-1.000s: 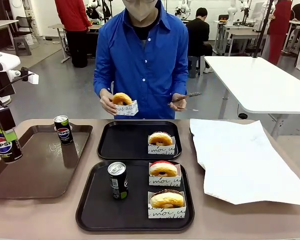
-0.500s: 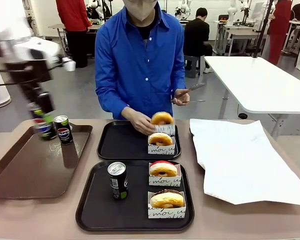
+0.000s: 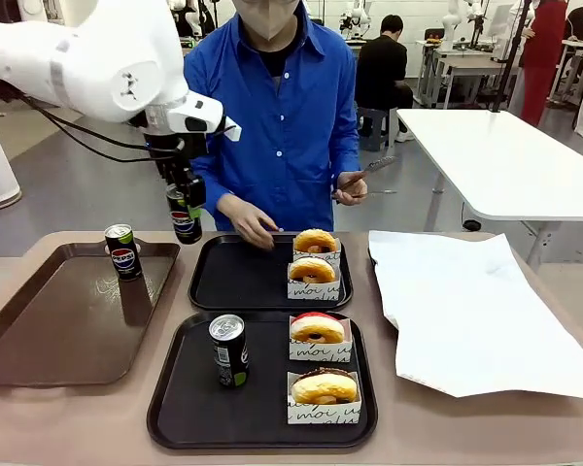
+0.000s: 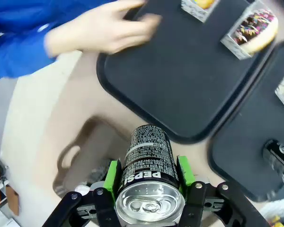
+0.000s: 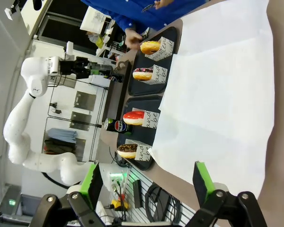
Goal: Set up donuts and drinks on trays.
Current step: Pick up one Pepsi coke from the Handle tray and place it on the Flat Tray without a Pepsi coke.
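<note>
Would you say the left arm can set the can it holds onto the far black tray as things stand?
Probably yes: the left pincer, shut on the can, hangs by the far tray, whose left half is bare; the person's hand hovers near.

"pepsi" on the held can (image 4: 149,163); "moi" script on donut sleeves (image 3: 314,289).

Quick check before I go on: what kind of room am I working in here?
Most likely a robotics lab or test hall: other white robot arms stand at far tables, white worktables line an open grey floor, and people sit at benches behind the person in blue.
</note>
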